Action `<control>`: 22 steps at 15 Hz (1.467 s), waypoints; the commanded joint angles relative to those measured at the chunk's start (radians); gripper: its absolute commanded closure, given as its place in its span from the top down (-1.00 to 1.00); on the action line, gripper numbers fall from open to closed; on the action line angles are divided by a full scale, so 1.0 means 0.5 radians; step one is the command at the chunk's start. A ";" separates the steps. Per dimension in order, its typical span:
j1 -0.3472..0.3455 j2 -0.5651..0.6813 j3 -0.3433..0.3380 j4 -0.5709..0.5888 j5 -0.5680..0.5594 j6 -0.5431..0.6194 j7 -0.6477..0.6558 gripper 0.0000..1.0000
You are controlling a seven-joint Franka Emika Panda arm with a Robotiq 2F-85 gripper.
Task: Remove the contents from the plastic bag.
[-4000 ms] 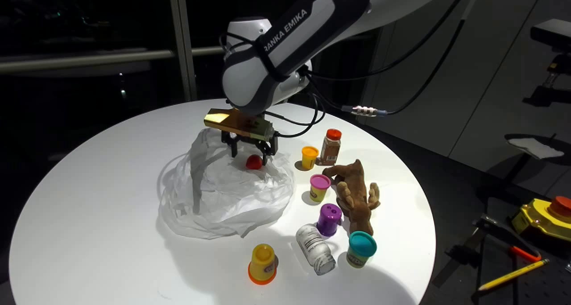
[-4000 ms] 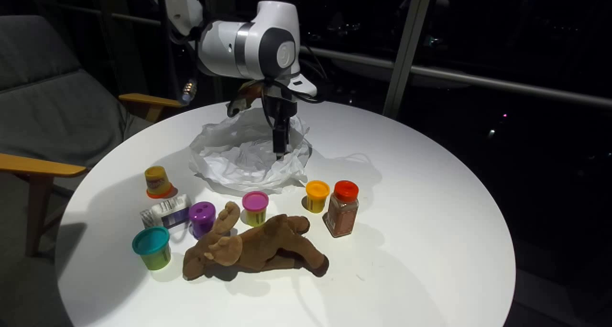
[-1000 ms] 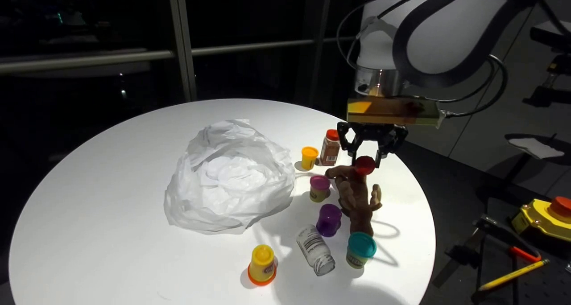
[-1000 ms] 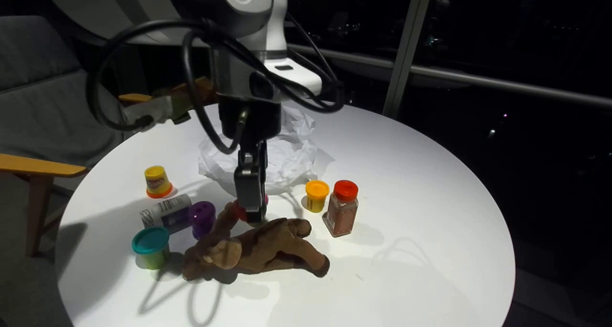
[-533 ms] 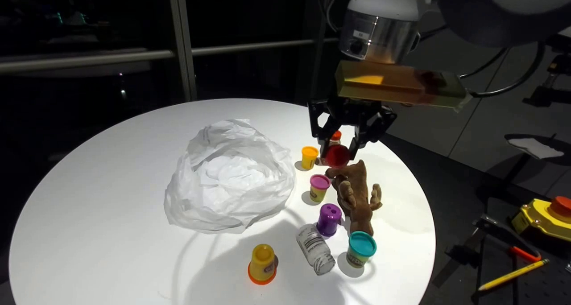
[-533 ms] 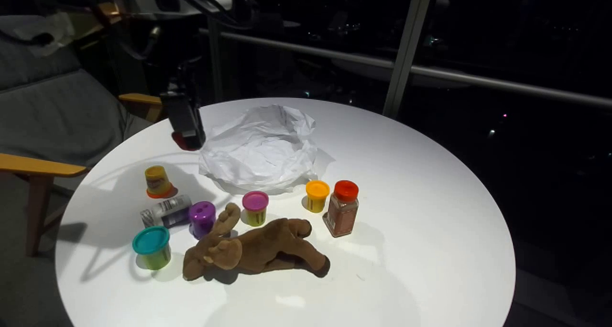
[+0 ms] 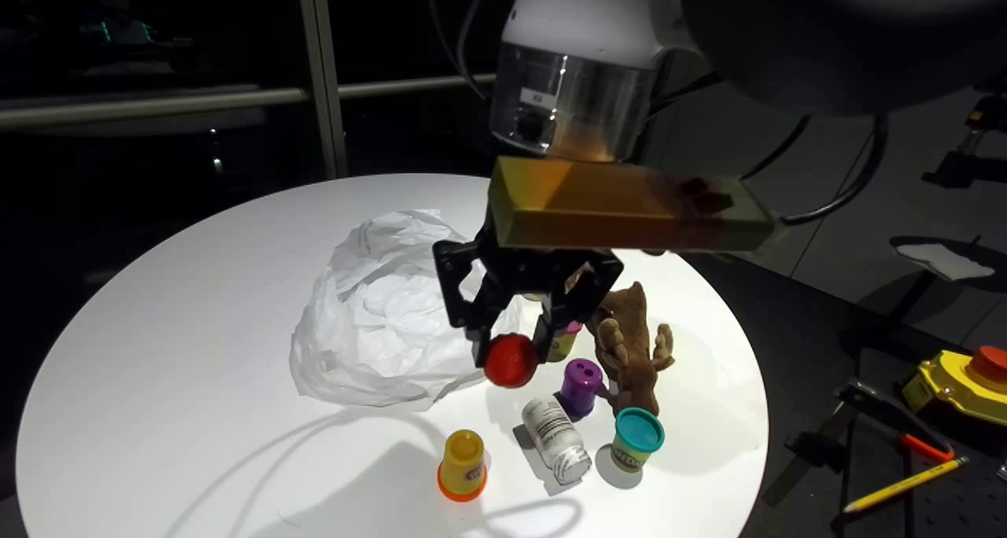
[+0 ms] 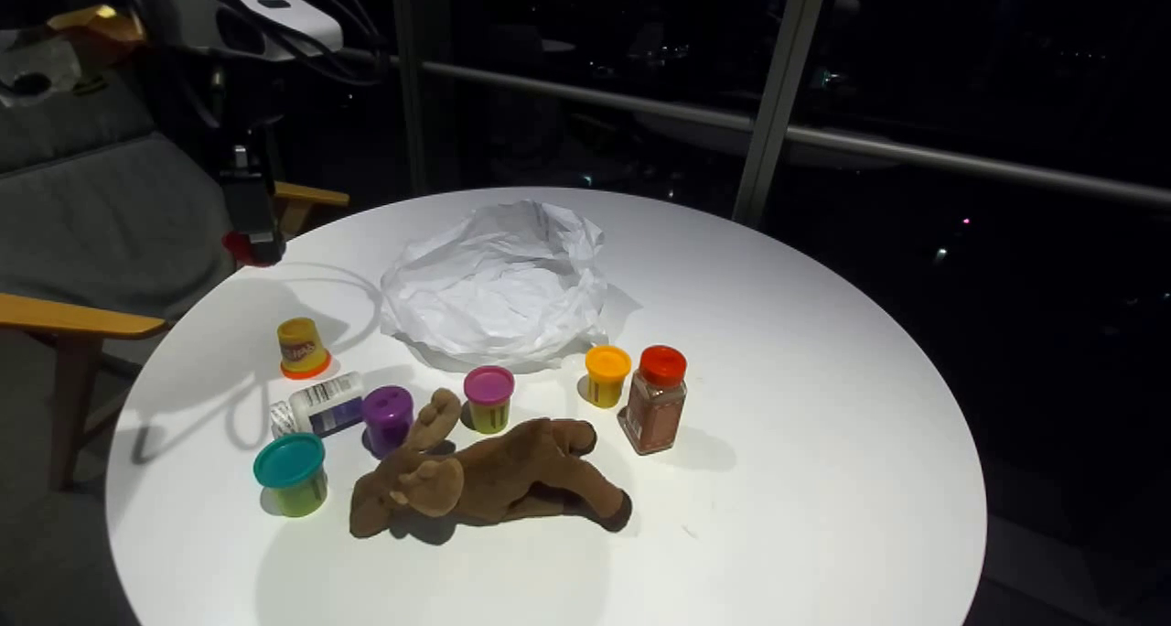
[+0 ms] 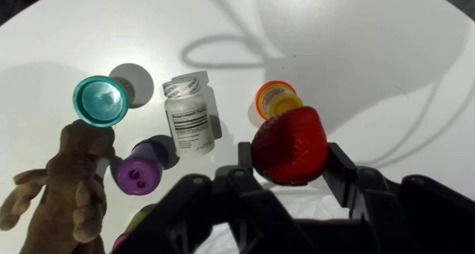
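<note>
A crumpled white plastic bag lies on the round table with its mouth open upward; only its own white folds show inside. My gripper is shut on a red strawberry, pinched between both black fingers and held in the air. In an exterior view the strawberry appears beside the bag's edge, in front of the small tubs. Another exterior view has the gripper well away from the bag, out over the table's side. Part of the bag shows beneath the jaws in the wrist view.
Below the gripper stand an upturned yellow tub, a lying white bottle and a purple tub. Nearby are a teal-lidded tub, a pink-lidded tub, a brown plush moose, an orange-lidded tub and a red-capped shaker.
Four seconds ago the gripper was down at the bag with the strawberry. It has since carried it out, past the plush moose, and over the last second across towards the bottle and yellow tub.
</note>
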 commanded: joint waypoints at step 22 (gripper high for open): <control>0.443 1.175 -0.268 1.185 -0.141 -0.256 -0.183 -0.49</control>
